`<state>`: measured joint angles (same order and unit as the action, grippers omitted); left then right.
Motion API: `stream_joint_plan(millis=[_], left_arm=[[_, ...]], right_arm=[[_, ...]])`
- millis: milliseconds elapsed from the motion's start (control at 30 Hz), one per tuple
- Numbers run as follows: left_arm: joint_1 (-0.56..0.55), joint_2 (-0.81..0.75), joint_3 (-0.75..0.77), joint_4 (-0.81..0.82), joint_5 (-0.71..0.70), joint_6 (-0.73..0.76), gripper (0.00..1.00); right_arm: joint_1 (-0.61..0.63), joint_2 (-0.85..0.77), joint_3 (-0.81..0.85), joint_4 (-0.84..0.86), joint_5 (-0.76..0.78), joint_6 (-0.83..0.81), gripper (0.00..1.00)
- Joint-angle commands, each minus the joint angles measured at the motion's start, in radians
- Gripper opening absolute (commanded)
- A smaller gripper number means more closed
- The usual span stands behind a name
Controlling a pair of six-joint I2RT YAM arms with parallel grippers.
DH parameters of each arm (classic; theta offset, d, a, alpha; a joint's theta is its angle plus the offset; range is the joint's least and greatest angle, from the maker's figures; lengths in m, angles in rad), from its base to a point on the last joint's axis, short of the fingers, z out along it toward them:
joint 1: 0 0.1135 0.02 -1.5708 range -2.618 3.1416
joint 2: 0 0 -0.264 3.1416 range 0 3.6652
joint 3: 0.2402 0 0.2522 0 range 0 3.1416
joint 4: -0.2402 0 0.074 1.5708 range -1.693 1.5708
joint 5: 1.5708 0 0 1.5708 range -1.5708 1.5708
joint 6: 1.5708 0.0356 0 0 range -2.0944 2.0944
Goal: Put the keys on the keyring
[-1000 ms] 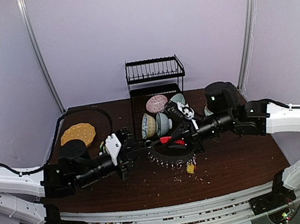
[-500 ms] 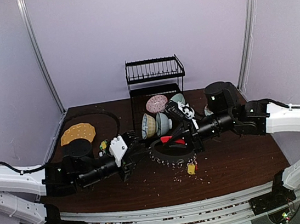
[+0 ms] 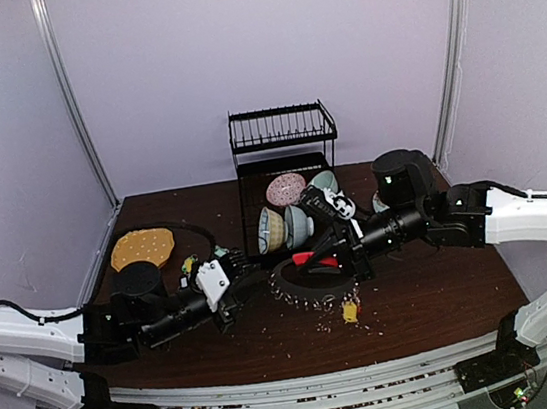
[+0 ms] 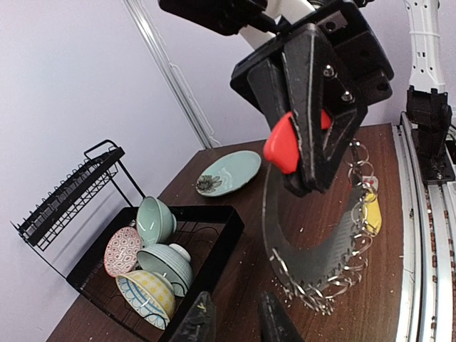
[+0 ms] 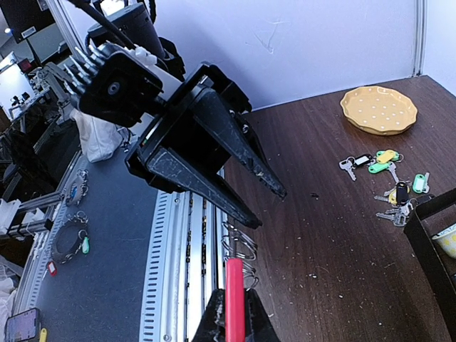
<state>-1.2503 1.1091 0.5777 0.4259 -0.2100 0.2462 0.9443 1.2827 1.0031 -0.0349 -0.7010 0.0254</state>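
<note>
My right gripper (image 3: 333,254) is shut on the red sleeve (image 5: 234,299) of the keyring (image 3: 310,288) and holds the big ring upright above the table. Several small split rings (image 4: 335,285) line its lower arc, and a key with a yellow tag (image 3: 349,309) dangles from it. The left gripper (image 3: 248,282) points at the ring's left side, just short of it. Its fingers (image 4: 274,322) stand a little apart, open, with nothing between them. In the right wrist view, several loose keys (image 5: 390,184) with coloured tags lie on the table beyond the left gripper (image 5: 269,206).
A black dish rack (image 3: 284,153) holding several bowls (image 3: 284,225) stands at the back centre. A yellow plate (image 3: 142,246) lies at the back left, and a teal plate (image 4: 229,172) lies on the right beyond the ring. Crumbs litter the table.
My left gripper has moved lower and slightly back from the keyring. The right gripper has kept its hold on the red sleeve, with the ring shifting slightly left.
</note>
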Motion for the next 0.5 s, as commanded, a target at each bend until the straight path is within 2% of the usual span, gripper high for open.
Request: stream_joint_plan(millis=[0, 133, 467], left_arm=[[-0.001, 0.024, 0.001, 0.106, 0.003, 0.031, 0.23], [-0.001, 0.038, -0.001, 0.092, 0.046, 0.036, 0.26], [-0.002, 0.032, -0.024, 0.066, 0.035, 0.043, 0.34]], right_arm=[[-0.001, -0.025, 0.002, 0.02, -0.034, -0.007, 0.0], [0.0, -0.026, 0.005, 0.021, -0.034, -0.009, 0.0], [0.0, -0.026, 0.013, 0.004, -0.037, -0.021, 0.0]])
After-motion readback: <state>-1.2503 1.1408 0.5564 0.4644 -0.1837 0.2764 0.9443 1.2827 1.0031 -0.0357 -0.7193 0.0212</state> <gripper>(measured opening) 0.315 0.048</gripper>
